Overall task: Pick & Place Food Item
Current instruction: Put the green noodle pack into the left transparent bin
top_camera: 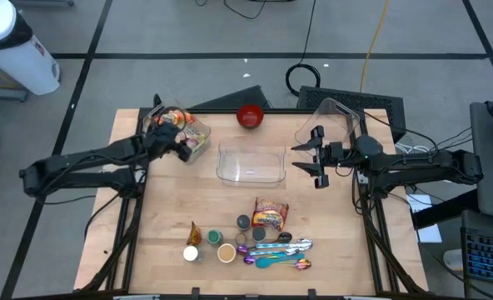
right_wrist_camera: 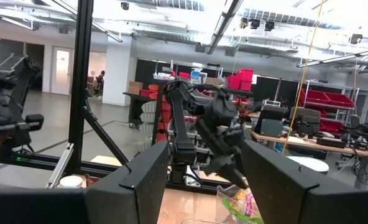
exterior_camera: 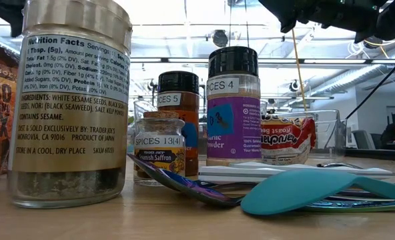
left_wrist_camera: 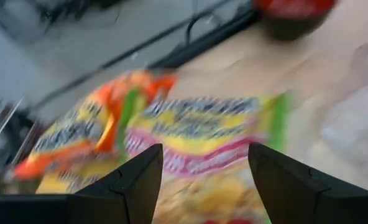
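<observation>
Several yellow, orange and green snack packets (top_camera: 190, 132) lie piled in a clear tub at the table's far left. My left gripper (top_camera: 178, 143) hovers open just above them. In the left wrist view the packets (left_wrist_camera: 202, 134) fill the space beyond its spread fingers (left_wrist_camera: 202, 180), and nothing is pinched between them. An empty clear tray (top_camera: 251, 162) sits at the table's middle. Another red and orange packet (top_camera: 269, 215) (exterior_camera: 287, 140) lies flat on the table nearer the front. My right gripper (top_camera: 311, 160) (right_wrist_camera: 202, 180) hangs open in the air to the right of the tray, holding nothing.
A red bowl (top_camera: 250, 116) stands behind the clear tray. Spice jars (top_camera: 221, 243) (exterior_camera: 232, 107) and colourful spoons (top_camera: 280, 252) (exterior_camera: 304, 190) crowd the near middle. A clear lid or tub (top_camera: 334, 117) sits at the far right. Bare wood shows at the near left and right.
</observation>
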Available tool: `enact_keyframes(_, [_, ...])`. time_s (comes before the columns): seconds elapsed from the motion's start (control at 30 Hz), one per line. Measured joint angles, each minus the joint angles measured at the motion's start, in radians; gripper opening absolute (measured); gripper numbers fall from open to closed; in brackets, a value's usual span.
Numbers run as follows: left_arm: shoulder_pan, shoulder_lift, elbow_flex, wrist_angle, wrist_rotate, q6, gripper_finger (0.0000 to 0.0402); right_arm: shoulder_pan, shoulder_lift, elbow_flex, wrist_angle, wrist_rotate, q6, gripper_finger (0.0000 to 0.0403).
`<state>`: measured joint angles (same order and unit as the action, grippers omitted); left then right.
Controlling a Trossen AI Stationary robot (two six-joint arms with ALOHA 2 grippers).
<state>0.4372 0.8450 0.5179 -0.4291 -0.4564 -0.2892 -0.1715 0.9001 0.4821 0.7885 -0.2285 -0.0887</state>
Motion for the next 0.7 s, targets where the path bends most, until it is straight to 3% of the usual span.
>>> enact_keyframes(0.4, [0.134, 0.210, 0.001, 0.006, 0.122, -0.011, 0.0246, 0.000, 0.000, 0.000, 0.013, -0.001, -0.002, 0.0196])
enact_keyframes(0.7, [0.136, 0.152, 0.069, -0.035, 0.150, 0.069, 0.0246, 0.000, 0.000, 0.000, 0.015, -0.001, -0.002, 0.0196])
